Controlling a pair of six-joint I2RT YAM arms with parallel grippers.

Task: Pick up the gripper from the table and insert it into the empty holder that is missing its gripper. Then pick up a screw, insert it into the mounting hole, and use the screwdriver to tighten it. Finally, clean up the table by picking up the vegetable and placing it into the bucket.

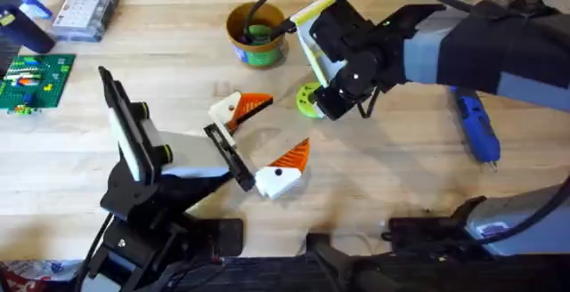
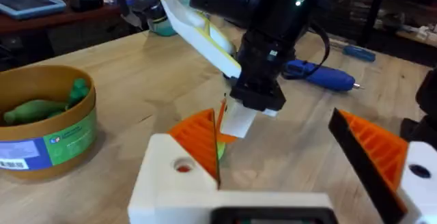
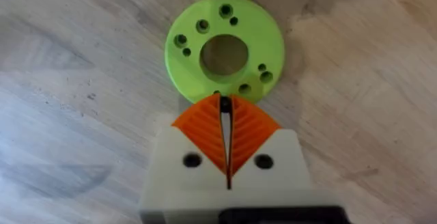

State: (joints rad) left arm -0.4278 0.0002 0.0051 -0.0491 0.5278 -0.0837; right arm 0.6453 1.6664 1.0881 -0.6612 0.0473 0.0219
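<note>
The screw holder, a lime-green disc with a hollow centre, lies flat on the table just right of the middle. My right gripper (image 1: 317, 105) (image 3: 224, 102) hangs right over its edge, shut on a small black screw between its orange pads. The bucket (image 1: 256, 34) (image 2: 41, 125) stands behind the disc to the left, with green pieces inside. My left gripper (image 1: 278, 132) stands open well above the table centre, its orange pads (image 2: 199, 136) wide apart. Far to the right lies the blue screwdriver (image 1: 476, 127) (image 2: 321, 74). The loose gripper and its holder are out of view.
A clear parts box (image 1: 85, 12) sits at the back left corner. A green baseplate with small bricks (image 1: 36, 80) lies at the left edge. Bare wood stretches between the disc and the screwdriver.
</note>
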